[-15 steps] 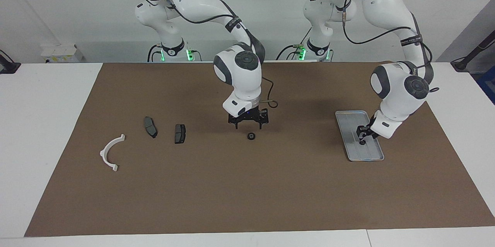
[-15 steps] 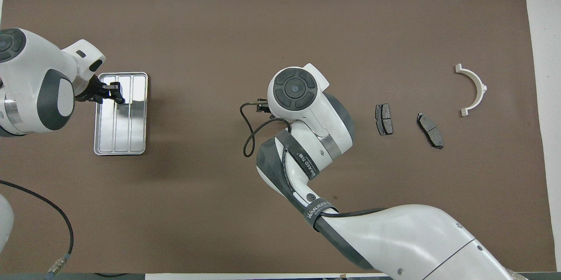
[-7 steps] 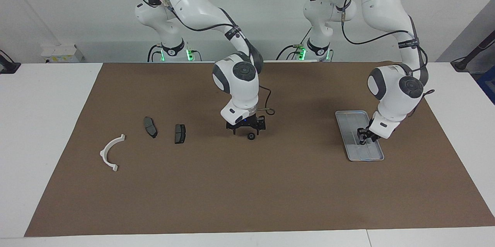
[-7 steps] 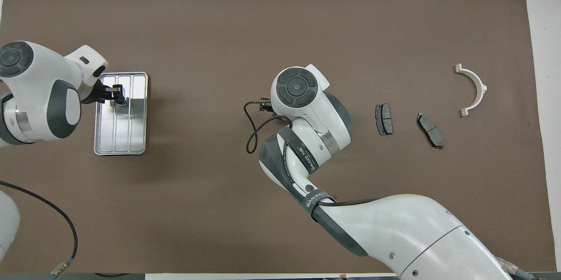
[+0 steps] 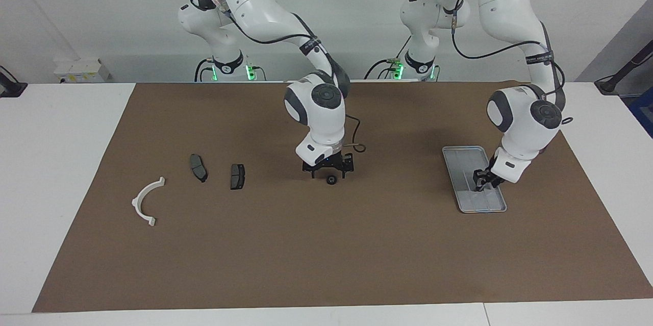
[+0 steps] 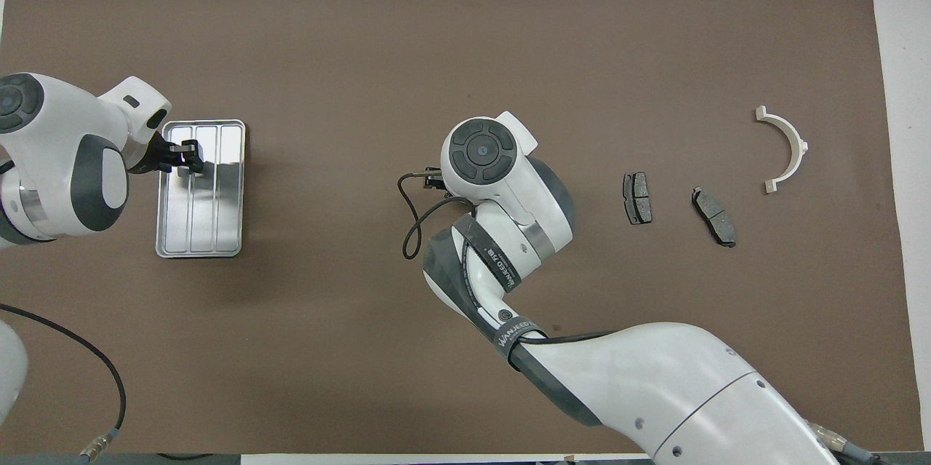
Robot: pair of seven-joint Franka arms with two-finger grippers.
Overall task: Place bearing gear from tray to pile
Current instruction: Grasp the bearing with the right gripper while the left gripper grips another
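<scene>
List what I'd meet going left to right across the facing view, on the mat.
white half-ring bracket → brake pad → second brake pad → small black bearing gear under the right end effector → tray with the left end effector over it.

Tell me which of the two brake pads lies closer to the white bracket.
The slanted brake pad, beside the white bracket; the squarer pad lies toward the table's middle.

Bright, even light, soft shadows under both arms, perhaps faint glare on the tray (image 6: 231,159).
</scene>
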